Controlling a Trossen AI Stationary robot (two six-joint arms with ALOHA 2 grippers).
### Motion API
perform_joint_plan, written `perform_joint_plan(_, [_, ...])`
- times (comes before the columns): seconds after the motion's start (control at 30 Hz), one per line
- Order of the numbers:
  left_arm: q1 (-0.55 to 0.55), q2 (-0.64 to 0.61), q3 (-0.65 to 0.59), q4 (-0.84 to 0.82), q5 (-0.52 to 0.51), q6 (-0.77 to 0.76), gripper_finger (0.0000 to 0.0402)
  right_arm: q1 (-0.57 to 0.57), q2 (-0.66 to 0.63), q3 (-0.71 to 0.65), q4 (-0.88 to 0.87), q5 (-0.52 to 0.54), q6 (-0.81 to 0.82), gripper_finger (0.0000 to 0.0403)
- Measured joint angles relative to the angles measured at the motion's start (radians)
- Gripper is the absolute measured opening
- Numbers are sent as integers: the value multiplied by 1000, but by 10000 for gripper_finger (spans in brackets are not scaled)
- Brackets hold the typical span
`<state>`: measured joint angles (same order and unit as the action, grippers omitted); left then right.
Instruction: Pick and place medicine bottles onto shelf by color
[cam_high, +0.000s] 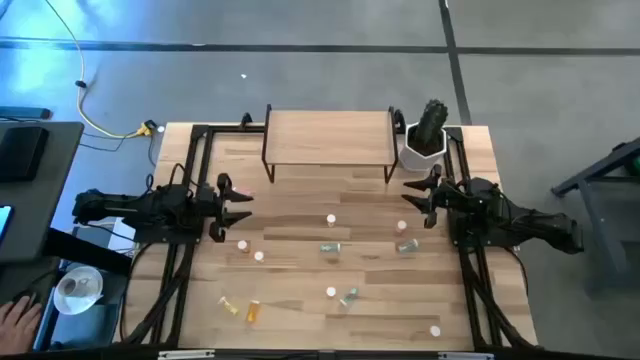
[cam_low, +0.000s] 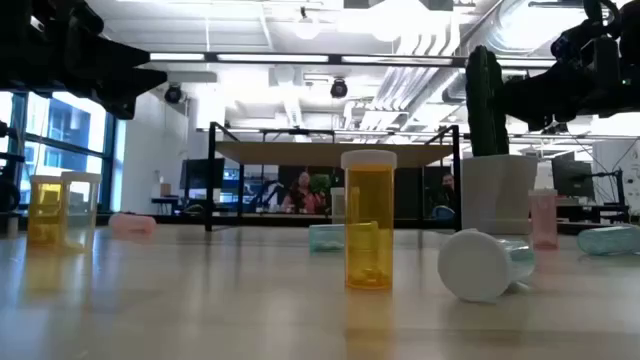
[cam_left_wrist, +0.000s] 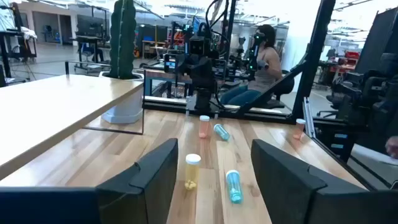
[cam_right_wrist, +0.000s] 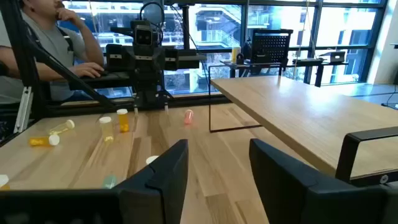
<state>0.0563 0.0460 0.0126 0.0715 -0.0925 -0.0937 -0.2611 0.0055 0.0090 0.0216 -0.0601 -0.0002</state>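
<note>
Nearest the front edge of the table (cam_high: 300, 330) we see several medicine bottles: an orange bottle (cam_high: 253, 311) and a yellow one (cam_high: 229, 305) lying on their sides at the left, a green bottle (cam_high: 349, 297) lying near the middle beside a white-capped one (cam_high: 330, 292), and a lone bottle (cam_high: 435, 330) at the right corner. In the low view, an orange bottle (cam_low: 368, 220) stands upright in front, with a green bottle (cam_low: 485, 263) tipped over just beside it.

Farther in, across the middle of the table, more bottles are scattered: two white-capped ones (cam_high: 243, 244) near the left arm, a green one (cam_high: 330, 247) lying at centre, another cap (cam_high: 331, 219) beyond it, and two (cam_high: 406, 245) near the right arm.

Level with these, the left gripper (cam_high: 240, 207) hangs above the table's left side, its fingers about half open and holding nothing. The right gripper (cam_high: 413, 199) hangs at the right side, likewise parted only partway and empty.

At the far edge stands the shelf (cam_high: 328, 137), its light-wood top bare, well apart from every bottle. Just beside its right end sits a cactus in a white pot (cam_high: 424, 138).

A person's hand (cam_high: 18, 322) rests off the table at the left.
</note>
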Motion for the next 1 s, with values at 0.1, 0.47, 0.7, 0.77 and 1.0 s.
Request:
perform_joint_plan(0.1, [0, 0, 0, 0, 0, 0, 195, 0, 0, 0, 0, 0, 0, 162])
perform_joint_plan(0.47, [0, 0, 0, 0, 0, 0, 195, 0, 0, 0, 0, 0, 0, 162])
perform_joint_plan(0.7, [0, 0, 0, 0, 0, 0, 195, 0, 0, 0, 0, 0, -65, 162])
perform_joint_plan(0.77, [0, 0, 0, 0, 0, 0, 195, 0, 0, 0, 0, 0, -89, 162])
perform_joint_plan(1.0, [0, 0, 0, 4, -1, 0, 195, 0, 0, 0, 0, 0, -87, 162])
